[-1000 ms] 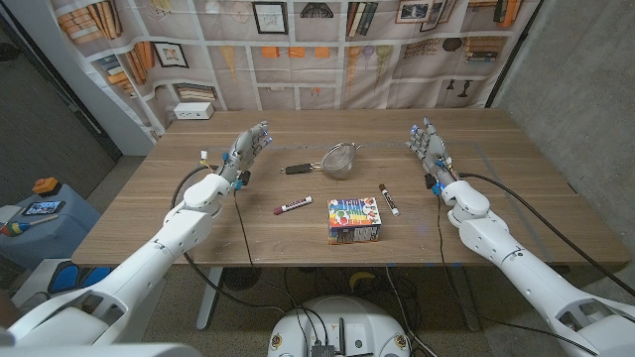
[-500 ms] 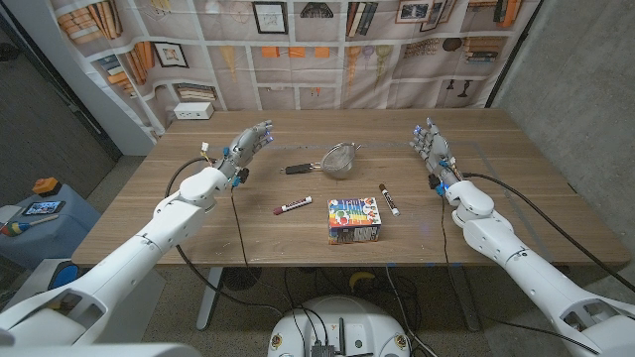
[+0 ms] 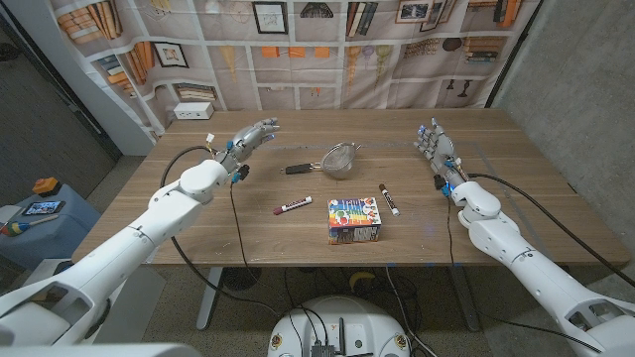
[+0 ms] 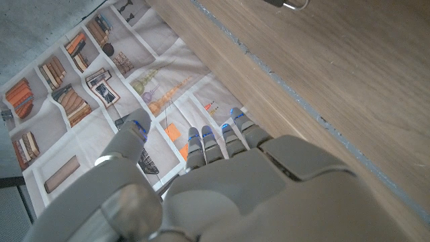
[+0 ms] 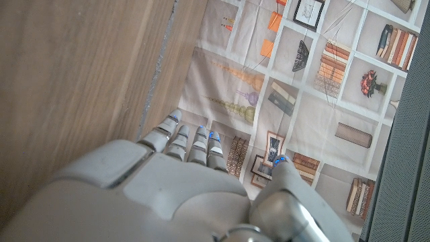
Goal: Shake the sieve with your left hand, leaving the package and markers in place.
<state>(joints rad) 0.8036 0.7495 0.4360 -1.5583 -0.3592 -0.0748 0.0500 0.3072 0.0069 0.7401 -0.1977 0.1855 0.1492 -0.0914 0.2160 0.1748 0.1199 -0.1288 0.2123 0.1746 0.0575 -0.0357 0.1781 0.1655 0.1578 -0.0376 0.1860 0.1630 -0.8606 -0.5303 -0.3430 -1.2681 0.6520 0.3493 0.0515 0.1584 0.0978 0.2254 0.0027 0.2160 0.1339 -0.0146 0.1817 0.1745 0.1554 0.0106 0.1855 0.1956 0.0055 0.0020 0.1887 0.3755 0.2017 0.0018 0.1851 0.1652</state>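
I am looking down at the wooden table [image 3: 198,223] and taking the sieve [image 3: 341,159] as my reference. It is sitting near the middle of the table toward the far side, its mesh bowl resting on the wood and its black handle [image 3: 298,169] pointing toward my left side.

My left hand [image 3: 250,140] is hovering beyond the end of that handle, apart from it, fingers spread and holding nothing. In the left wrist view the same left hand [image 4: 222,181] is showing its palm side with the fingers [image 4: 201,144] extended along the table's edge, nothing between them.

My right hand [image 3: 438,151] is standing well apart from the sieve on the opposite side, fingers apart and gripping nothing; the right wrist view is showing it [image 5: 181,181] the same way.

Nearer to me than the sieve, the package [image 3: 354,220] is lying, a small box printed in bright colours; I cannot read its lettering. One marker [image 3: 389,198] is lying just beside the package's far right corner, and the red marker [image 3: 293,207] is lying to the package's left, both with white labels too small to read.
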